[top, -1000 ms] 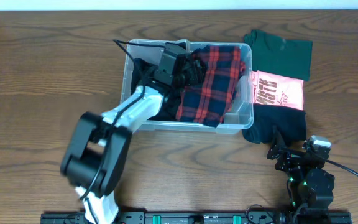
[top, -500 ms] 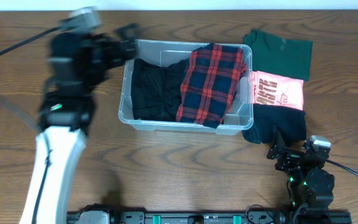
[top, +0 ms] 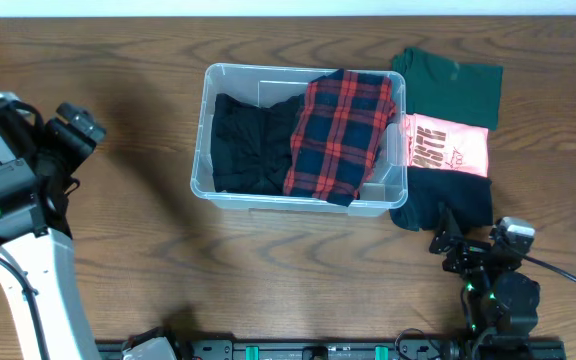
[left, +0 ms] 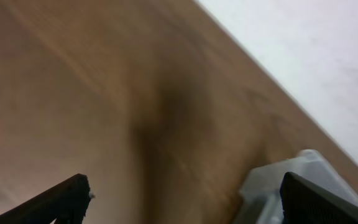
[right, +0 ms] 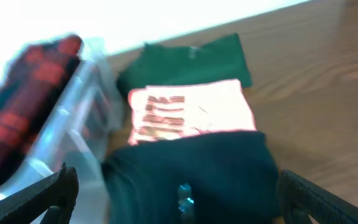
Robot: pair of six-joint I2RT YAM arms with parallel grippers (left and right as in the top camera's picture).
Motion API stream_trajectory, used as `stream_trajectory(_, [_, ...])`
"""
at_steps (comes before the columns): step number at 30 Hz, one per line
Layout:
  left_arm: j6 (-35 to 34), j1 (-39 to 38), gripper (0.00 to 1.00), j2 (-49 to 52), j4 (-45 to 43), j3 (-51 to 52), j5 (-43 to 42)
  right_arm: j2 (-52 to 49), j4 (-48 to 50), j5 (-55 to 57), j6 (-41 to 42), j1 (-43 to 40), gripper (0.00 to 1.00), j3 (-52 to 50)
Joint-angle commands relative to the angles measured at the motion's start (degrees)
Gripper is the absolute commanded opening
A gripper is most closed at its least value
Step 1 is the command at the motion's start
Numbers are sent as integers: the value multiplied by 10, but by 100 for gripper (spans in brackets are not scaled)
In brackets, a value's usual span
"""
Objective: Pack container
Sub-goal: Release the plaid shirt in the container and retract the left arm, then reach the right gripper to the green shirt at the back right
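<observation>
My left gripper [top: 80, 124] hangs wide open over the wooden table [top: 128, 250], well left of the clear container [top: 200, 160] at centre, which holds a black garment [top: 251, 148] and a plaid shirt [top: 343, 130]. My right gripper [top: 452, 243], fingers equally wide, faces a green shirt [top: 453, 85], a pink shirt [top: 450, 148] and a dark garment [top: 448, 200] just right of the container.

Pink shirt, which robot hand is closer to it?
Right. The right gripper sits just beyond the dark cloth next to the pink shirt. The left gripper is far off, on the other side of the container.
</observation>
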State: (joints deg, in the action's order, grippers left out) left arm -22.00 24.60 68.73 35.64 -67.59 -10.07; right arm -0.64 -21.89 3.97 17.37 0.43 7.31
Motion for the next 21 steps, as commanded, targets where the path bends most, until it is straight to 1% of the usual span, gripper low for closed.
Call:
stream_trajectory(1, [19,14,98,17,24,-2,7,0,38,-21,60,-4,99,-2])
stream_trajectory(4, [19,14,98,27,38,-2,7,-19,108,-35,55,-4,99,1])
stream_trajectory(6, [19,14,98,32,40,-2,7,-50,165,-43,50,-4,99,14])
stream_trajectory(8, [18,14,98,38,43,-2,7,-96,190,-42,45,-4,99,45])
stream_trajectory(10, [18,14,98,42,44,-2,7,-158,188,-42,14,-4,99,97])
stream_trajectory(12, [18,14,98,43,44,-2,7,-238,171,-42,-29,-4,99,164])
stream_trajectory(15, [18,14,98,43,44,-2,7,-370,116,-28,-84,-9,99,286])
stream_trajectory(18, [18,14,98,43,44,-2,7,-504,27,-18,-107,-24,99,426])
stream_trajectory(21, [18,14,98,43,44,-2,7,-631,-72,-29,-106,-57,99,562])
